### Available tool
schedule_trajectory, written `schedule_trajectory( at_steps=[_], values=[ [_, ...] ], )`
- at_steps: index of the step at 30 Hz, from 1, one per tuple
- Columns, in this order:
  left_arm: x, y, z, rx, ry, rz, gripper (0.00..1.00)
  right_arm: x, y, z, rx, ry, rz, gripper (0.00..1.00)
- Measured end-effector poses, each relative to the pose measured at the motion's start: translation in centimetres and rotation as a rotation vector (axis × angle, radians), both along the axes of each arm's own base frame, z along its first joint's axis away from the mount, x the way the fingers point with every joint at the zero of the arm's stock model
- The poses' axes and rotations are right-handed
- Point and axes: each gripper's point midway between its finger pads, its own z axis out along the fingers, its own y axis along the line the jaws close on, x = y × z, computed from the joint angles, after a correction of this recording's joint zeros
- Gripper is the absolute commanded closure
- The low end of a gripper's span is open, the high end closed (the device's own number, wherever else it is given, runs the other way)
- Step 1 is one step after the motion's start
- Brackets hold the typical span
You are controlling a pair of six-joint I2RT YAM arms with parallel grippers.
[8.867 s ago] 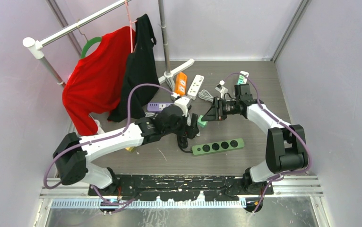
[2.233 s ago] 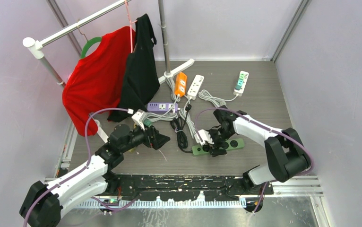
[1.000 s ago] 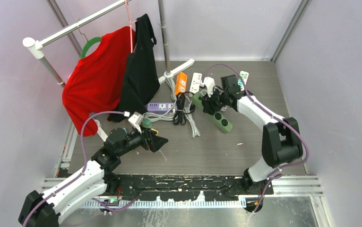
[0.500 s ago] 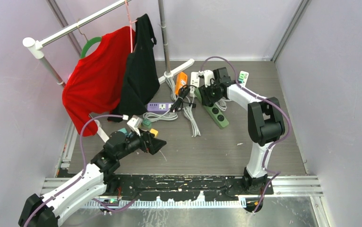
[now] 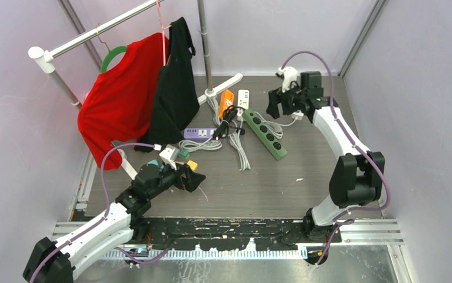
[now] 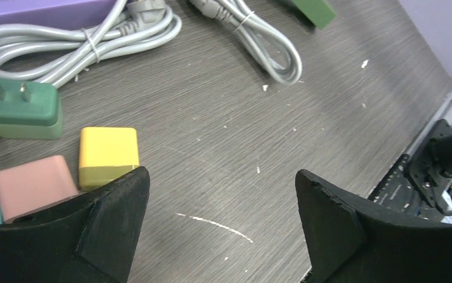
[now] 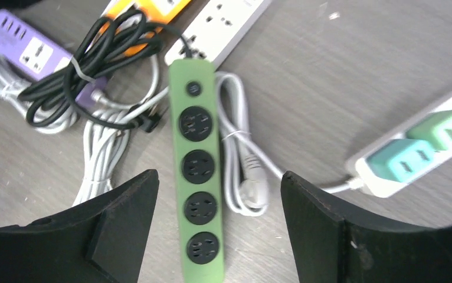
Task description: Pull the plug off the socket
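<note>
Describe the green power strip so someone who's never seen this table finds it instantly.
Start at the clothes rack at back left, then move right past the orange power strip. The green power strip lies diagonally a little beyond it, beside a coiled white cable. It alone is solid green with four round black sockets, all empty.

We see the left arm (image 5: 102, 221) lying low across the near left, elbow bent. The left gripper (image 5: 193, 180) points right toward the middle, its jaws spread wide. The right arm (image 5: 341, 132) stands up from its near base and stretches to the far side. The right gripper (image 5: 275, 105) hangs raised and tilted down toward the left, jaws likewise wide apart.
</note>
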Motion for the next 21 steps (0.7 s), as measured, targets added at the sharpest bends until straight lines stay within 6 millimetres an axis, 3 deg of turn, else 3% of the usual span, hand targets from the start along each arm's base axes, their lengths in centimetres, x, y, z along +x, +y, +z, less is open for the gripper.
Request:
schedule_trajectory(
  at_steps=[4, 5, 8, 11, 13, 19, 21],
  values=[
    [0.3, 0.7, -1.5, 0.033, 0.013, 0.037, 0.07, 1.6, -3.7, 2.3, 0.032, -0.069, -0.126, 0.08],
    [0.3, 0.9, -2.1, 0.047, 0.027, 0.047, 0.07, 2.1, -4.9, 2.2, 0.037, -0.074, -0.178, 0.02],
    [0.5, 1.5, -3.6, 0.079, 0.063, 0.081, 0.07, 3.2, -8.5, 1.3, 0.043, -0.068, -0.363, 0.00],
    [0.9, 1.8, -4.2, 0.089, 0.083, 0.114, 0.08, 4.6, -12.0, -0.3, 0.027, -0.055, -0.562, 0.00],
    [1.0, 1.8, -4.7, 0.088, 0.108, 0.133, 0.08, 5.5, -13.1, -2.1, 0.021, -0.019, -0.652, 0.00],
    [0.8, 1.8, -7.3, 0.099, 0.220, 0.168, 0.09, 8.2, -14.3, -7.7, 0.002, 0.104, -0.802, 0.00],
    [1.1, 1.6, -7.3, 0.086, 0.223, 0.173, 0.09, 8.8, -14.5, -9.3, -0.017, 0.133, -0.832, 0.00]
  ],
)
